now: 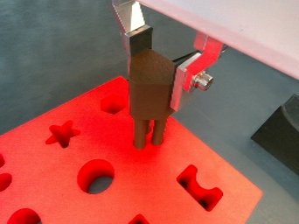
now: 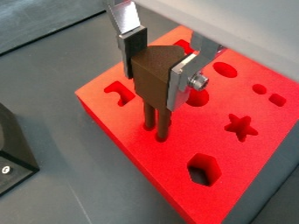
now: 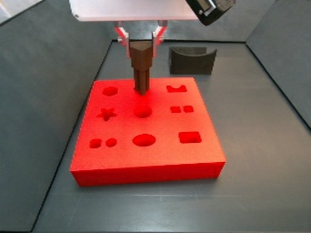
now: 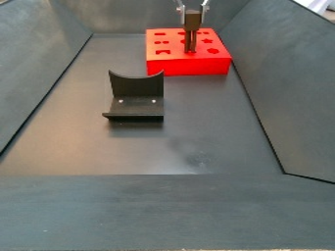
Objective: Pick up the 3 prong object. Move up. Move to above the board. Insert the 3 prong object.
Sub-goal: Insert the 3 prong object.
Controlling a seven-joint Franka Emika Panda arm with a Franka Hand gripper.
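Gripper (image 1: 160, 63) clamped on the 3 prong object (image 1: 147, 92), upright, prongs at the board (image 3: 158, 155) surface. Best lowered straight, prongs matched to the three-dot recess, no tilt.

The dark grey floor (image 4: 197, 137) carries the board (image 4: 190, 61) at upper centre and the fixture (image 4: 132, 96) mid-left; the gripper (image 4: 191, 22) hangs above the board.
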